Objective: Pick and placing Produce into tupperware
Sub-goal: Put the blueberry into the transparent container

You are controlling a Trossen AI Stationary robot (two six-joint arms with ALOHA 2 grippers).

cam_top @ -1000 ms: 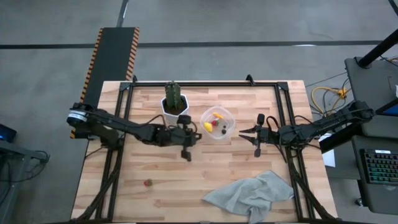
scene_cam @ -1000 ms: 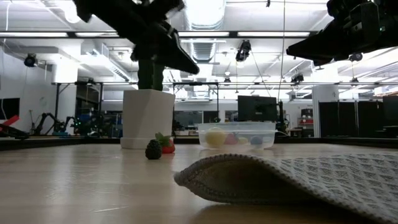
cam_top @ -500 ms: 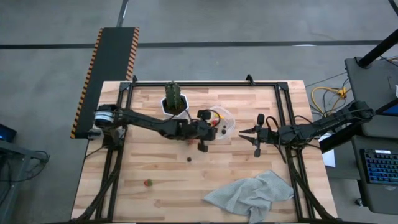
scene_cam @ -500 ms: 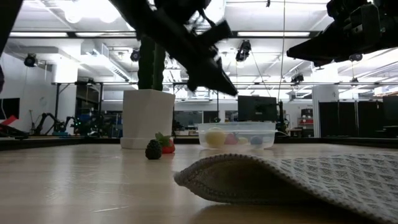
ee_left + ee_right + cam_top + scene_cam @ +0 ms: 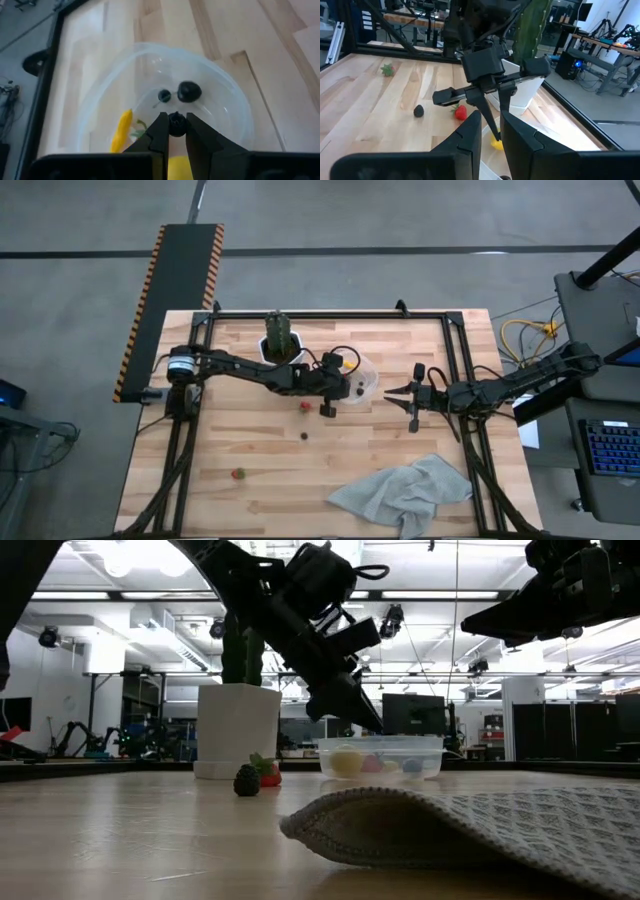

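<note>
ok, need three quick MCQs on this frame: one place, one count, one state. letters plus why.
1. Where is the left end effector?
A. over the tupperware
B. over the cloth
C. beside the table edge

2. How many produce pieces lie loose on the table?
A. one
B. three
C. five

3. What does the left end effector hold?
A. nothing
B. a yellow piece
C. a dark berry

Answers:
1 A, the left wrist view looks down into the container.
2 B, the high view shows two red pieces and one dark one.
3 C, the berry sits pinched between the fingertips.
</note>
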